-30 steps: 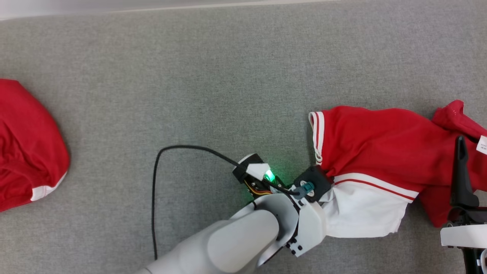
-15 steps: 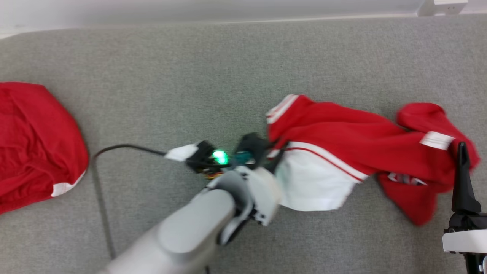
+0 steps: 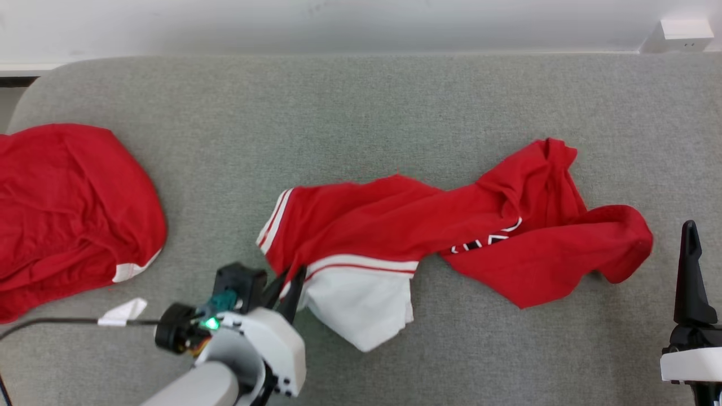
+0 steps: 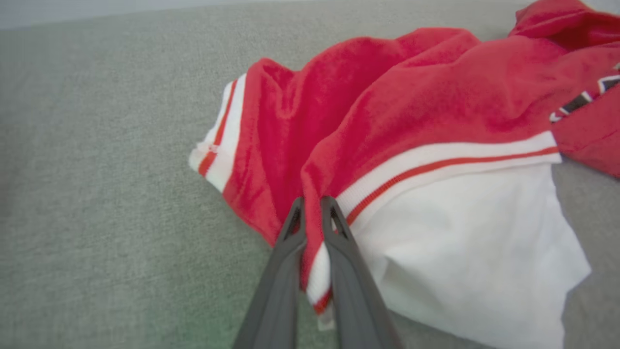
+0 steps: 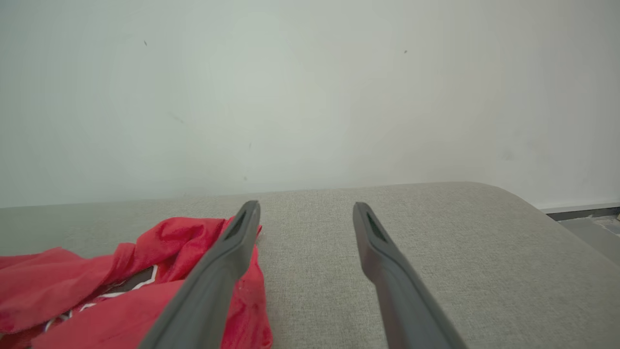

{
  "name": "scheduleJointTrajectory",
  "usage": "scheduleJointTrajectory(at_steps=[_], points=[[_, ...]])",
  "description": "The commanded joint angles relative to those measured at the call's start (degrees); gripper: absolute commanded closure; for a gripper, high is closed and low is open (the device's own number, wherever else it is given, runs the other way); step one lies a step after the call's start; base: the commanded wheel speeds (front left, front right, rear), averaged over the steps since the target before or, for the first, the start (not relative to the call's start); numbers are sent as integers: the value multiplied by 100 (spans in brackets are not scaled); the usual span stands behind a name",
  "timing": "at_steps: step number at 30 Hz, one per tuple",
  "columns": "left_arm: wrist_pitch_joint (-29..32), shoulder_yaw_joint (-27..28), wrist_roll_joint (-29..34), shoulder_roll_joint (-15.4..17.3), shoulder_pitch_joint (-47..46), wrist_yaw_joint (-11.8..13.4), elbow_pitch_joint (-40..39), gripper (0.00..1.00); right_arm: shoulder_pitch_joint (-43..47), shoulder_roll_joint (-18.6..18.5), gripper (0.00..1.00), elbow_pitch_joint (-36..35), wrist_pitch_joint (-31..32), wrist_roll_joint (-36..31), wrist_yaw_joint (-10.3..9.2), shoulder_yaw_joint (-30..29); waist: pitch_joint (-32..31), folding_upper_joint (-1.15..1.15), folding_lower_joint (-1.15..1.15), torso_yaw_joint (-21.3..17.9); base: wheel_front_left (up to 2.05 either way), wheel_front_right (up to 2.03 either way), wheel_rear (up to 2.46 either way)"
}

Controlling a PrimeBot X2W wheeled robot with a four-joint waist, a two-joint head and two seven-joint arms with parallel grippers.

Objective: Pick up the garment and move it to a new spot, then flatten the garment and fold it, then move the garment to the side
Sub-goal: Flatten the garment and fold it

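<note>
We count two garments on one grey fabric-covered desk (image 3: 361, 101). One is a crumpled red fabric shirt (image 3: 395, 225) with white striped trim and a white panel. The other, well to the shirt's left, is a bunched plain red garment (image 3: 67, 208) with a white hem band. There are two dark-fingered pincers: the left pincer (image 3: 293, 272) at the shirt's white panel and the right pincer (image 5: 306, 206) to the shirt's right. One black cable (image 3: 56, 322) carrying one white tape tag (image 3: 123, 312) lies left of the shirt.

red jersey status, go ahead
Left pincer shut on red jersey, at striped edge. Right pincer open, empty. Jersey crumpled on grey fabric surface. Second red garment far left, apart.
</note>
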Motion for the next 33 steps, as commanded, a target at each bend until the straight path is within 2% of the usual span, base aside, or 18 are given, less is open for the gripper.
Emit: scheduleJointTrajectory(at_steps=[1,2,3,4,11,16,19,23,28,33], points=[[35,17,-77,84,141,32,-87,100,37,-5,0,-1,15,49,-13,-2,-15,0,0,12,0,0,0],[9,23,-126,86,221,37,-162,100,38,-5,0,2,20,44,-13,0,-26,0,0,20,0,0,0],[-34,23,-99,116,259,66,-201,38,37,-5,0,4,28,37,-13,6,-35,0,0,24,0,0,0],[-108,18,-82,111,295,41,-251,0,33,-5,0,5,37,27,-13,9,-44,0,0,27,0,0,0],[-1210,655,-116,-73,564,192,-457,0,27,-5,0,-127,127,-105,-13,59,-176,0,0,49,0,0,0],[-1364,1614,443,13,745,482,-855,0,63,-4,0,-277,259,-234,-13,129,-270,0,0,114,0,0,0],[-1358,2237,803,53,1119,557,-1174,0,101,-5,0,-336,342,-278,-13,189,-336,0,0,151,0,0,0],[-1360,2673,1092,89,1579,439,-1452,0,149,-9,0,-393,440,-307,-13,288,-404,0,0,173,0,0,0],[-1361,2753,1217,24,1876,180,-1407,0,180,-9,0,-407,491,-307,-13,359,-454,0,0,184,0,0,0],[-1362,2815,1270,-75,1922,61,-1314,0,192,-9,0,-411,517,-274,-13,363,-482,0,0,185,0,0,0]])
